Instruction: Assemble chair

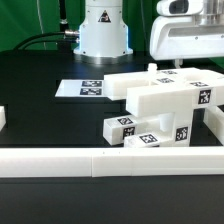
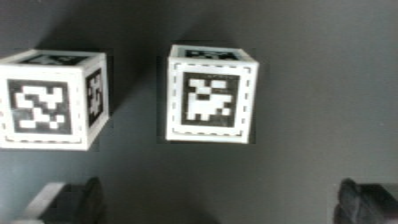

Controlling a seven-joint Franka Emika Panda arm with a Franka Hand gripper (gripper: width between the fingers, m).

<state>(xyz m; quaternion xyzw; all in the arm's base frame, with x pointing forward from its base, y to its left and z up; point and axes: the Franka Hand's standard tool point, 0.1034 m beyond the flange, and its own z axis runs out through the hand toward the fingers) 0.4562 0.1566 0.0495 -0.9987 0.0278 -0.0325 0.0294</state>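
The chair lies in loose white parts on the black table at the exterior view's right. A big blocky piece (image 1: 150,97) sits in the middle of them, and smaller tagged pieces (image 1: 121,127) (image 1: 186,130) lie in front of it. My gripper (image 1: 176,58) hangs above the back of this group. In the wrist view, two white tagged block ends (image 2: 54,100) (image 2: 214,95) stand side by side below my gripper (image 2: 217,205). Its dark fingertips (image 2: 71,200) stand wide apart, open, with nothing between them.
The marker board (image 1: 85,88) lies flat in front of the robot base (image 1: 103,30). A long low white rail (image 1: 110,158) runs along the table's front edge. A small white piece (image 1: 3,120) shows at the exterior view's left edge.
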